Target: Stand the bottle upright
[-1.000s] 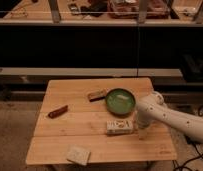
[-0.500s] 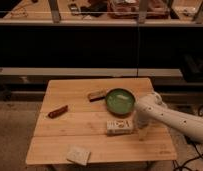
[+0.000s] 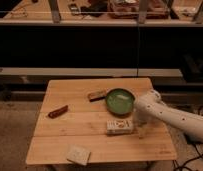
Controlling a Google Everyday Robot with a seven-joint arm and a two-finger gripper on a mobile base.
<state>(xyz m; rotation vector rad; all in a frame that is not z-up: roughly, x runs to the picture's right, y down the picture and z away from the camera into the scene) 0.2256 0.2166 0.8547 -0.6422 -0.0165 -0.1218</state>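
Note:
The bottle (image 3: 119,127) lies on its side on the wooden table (image 3: 70,135), just in front of the green bowl (image 3: 120,101). It is whitish with a dark printed label. My gripper (image 3: 140,121) hangs down from the white arm (image 3: 170,116), which reaches in from the right. The gripper is right beside the bottle's right end, close to the table top. I cannot tell if it touches the bottle.
A small brown rectangular bar (image 3: 97,95) lies left of the bowl. A reddish-brown stick-shaped item (image 3: 58,111) lies at the table's left. A square tan sponge-like block (image 3: 78,154) sits at the front edge. A dark counter with shelves stands behind the table.
The arm has shifted slightly left, bringing the gripper closer to the bottle's right end. The bottle and the other objects have not moved.

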